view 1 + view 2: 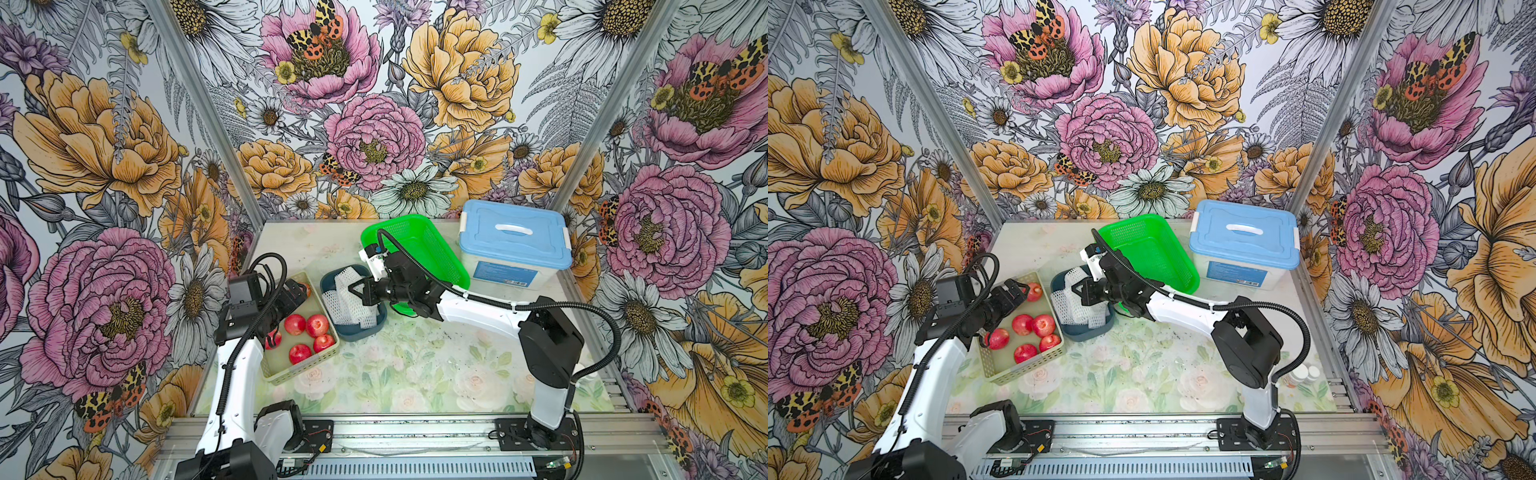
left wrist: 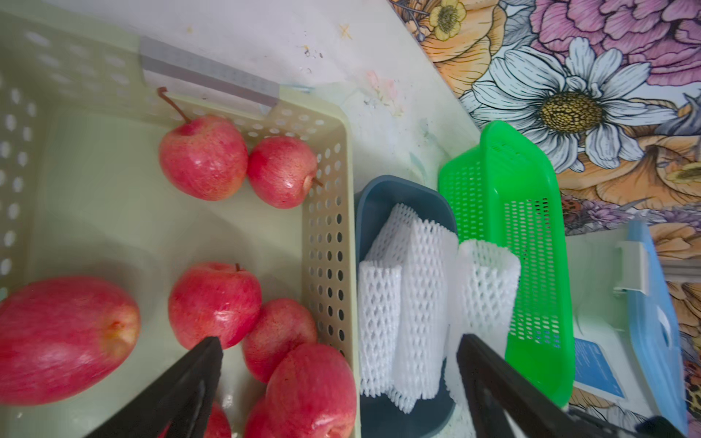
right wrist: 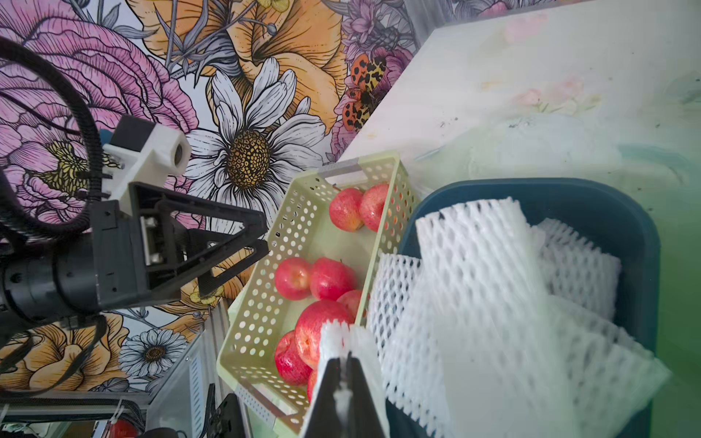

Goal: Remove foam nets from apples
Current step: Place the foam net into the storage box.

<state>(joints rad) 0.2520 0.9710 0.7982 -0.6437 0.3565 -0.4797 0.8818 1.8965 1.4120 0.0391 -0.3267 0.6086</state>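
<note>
Cream perforated basket [image 1: 307, 365] holds the apples [image 1: 318, 325], all bare. Blue tub [image 1: 357, 333], touching it, holds the heaped white foam nets [image 1: 349, 301]. Right gripper [image 3: 343, 364] is closed on one net's edge over the tub. Left gripper [image 1: 1021, 296] hangs over the basket, jaws spread wide, gripping nothing. Nets look light, soft and springy: pinch an open end. Apples look glossy and prone to roll: grip across the middle.

Left of centre, glossy red-pink apples [image 1: 317, 325] fill a pale yellow-green basket [image 1: 305, 365] dotted with round holes, beside white diamond-mesh foam nets [image 1: 347, 301] in a slate-blue tub [image 1: 365, 332]. Toward the upper right are a bright green mesh basket [image 1: 432, 249] and a sky-blue lid [image 1: 515, 237]. The walls [image 1: 374, 137] bloom pink, orange and white, and the tabletop [image 1: 415, 374] carries a faint rose print.
</note>
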